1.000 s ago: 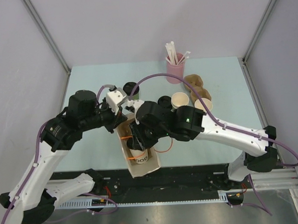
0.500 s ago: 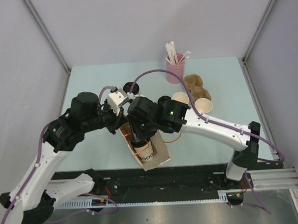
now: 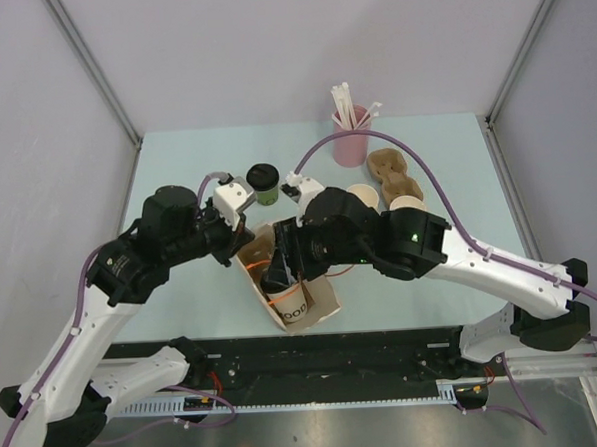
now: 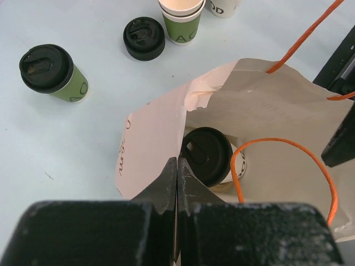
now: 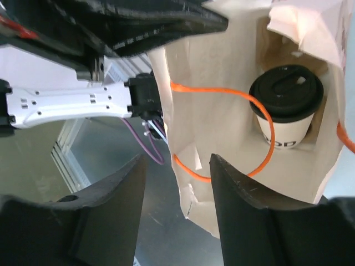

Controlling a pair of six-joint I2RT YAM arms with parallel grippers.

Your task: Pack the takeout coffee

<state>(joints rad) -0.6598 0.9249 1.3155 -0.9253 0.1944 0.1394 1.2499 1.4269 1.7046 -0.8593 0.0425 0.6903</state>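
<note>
A white cup [image 4: 208, 156] with dark lettering and a black lid stands inside the open paper bag [image 4: 150, 138], which has orange handles. From above, the same white cup [image 3: 295, 306] shows in the bag [image 3: 324, 297]. My left gripper [image 4: 177, 169] is shut on the bag's left rim and also shows from above, left gripper [image 3: 242, 250]. My right gripper [image 5: 177, 183] hangs open over the bag mouth, holding nothing; the white cup [image 5: 285, 102] sits beyond its fingers. The green cup [image 3: 263, 183] with its black lid stands on the table behind the bag, green cup [image 4: 52, 71].
A pink cup of straws [image 3: 352, 141] stands at the back. Beside it lie a brown cup carrier [image 3: 394, 170] and two open cups [image 3: 362, 197]. A loose black lid [image 4: 144, 37] and a green open cup [image 4: 182, 21] sit near the bag.
The right gripper opened and rose. The right arm has swung to the right. The left gripper kept its hold on the bag.
</note>
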